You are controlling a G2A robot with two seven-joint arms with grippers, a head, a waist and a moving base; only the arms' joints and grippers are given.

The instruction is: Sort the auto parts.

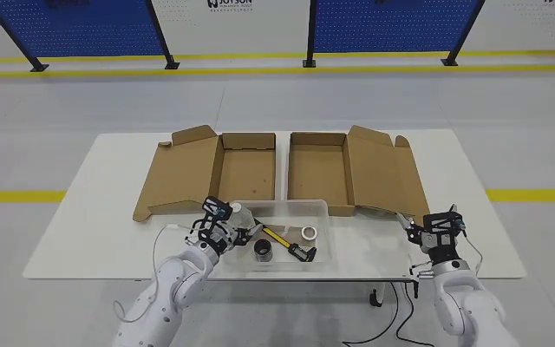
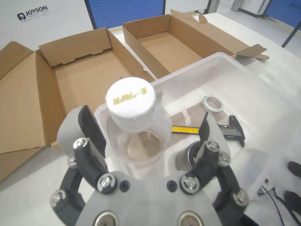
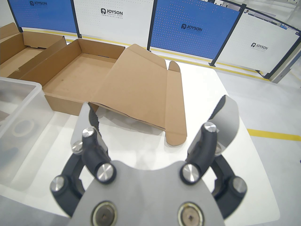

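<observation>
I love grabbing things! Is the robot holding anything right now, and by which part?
Nothing yet. The left gripper is open around the clear bottle, not clamped on it; the right gripper is open and empty.

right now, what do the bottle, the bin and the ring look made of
Bottle: likely clear plastic, glossy; you can see through its wall.
Bin: frosted plastic, translucent; contents show dimly through it.
Ring: probably metal, with a smooth silvery sheen.
</observation>
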